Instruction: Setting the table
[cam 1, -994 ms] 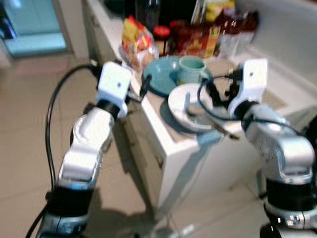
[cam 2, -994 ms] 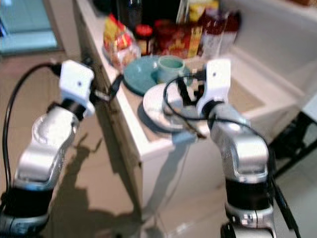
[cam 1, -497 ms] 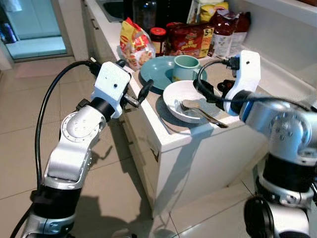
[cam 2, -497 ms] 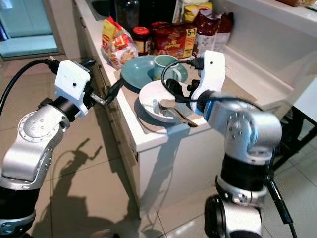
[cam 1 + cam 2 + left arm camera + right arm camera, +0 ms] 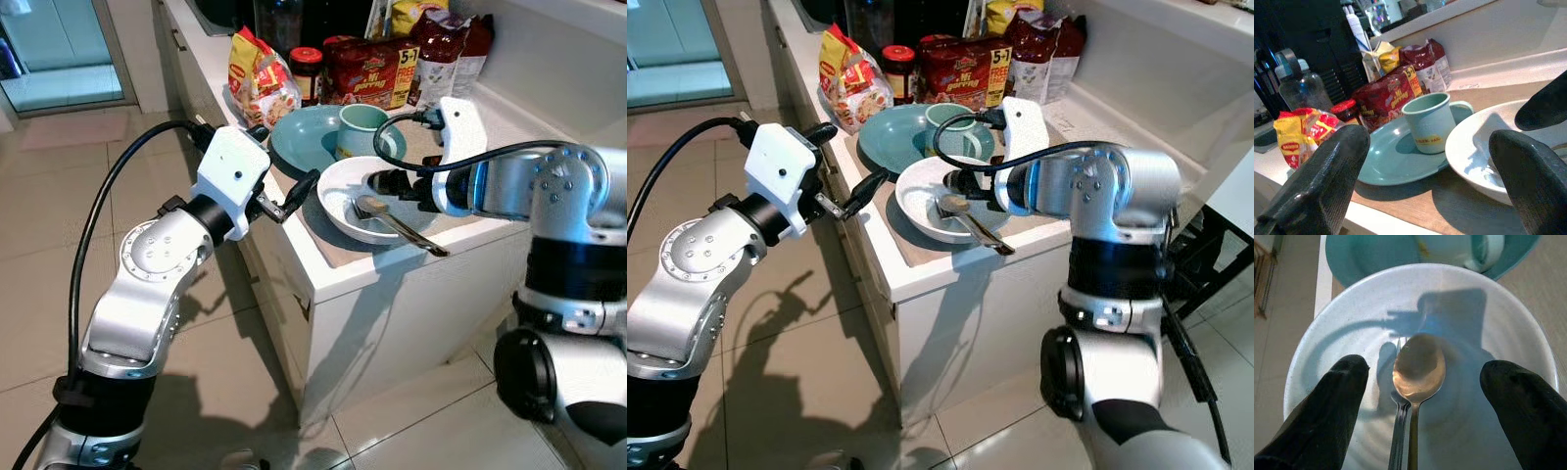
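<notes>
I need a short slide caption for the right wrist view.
Open right pincer above a spoon and fork in a white bowl.

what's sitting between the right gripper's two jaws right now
In the right wrist view, the spoon lies between the open jaws of the right gripper, with a fork beside it, both inside the white bowl.
</notes>
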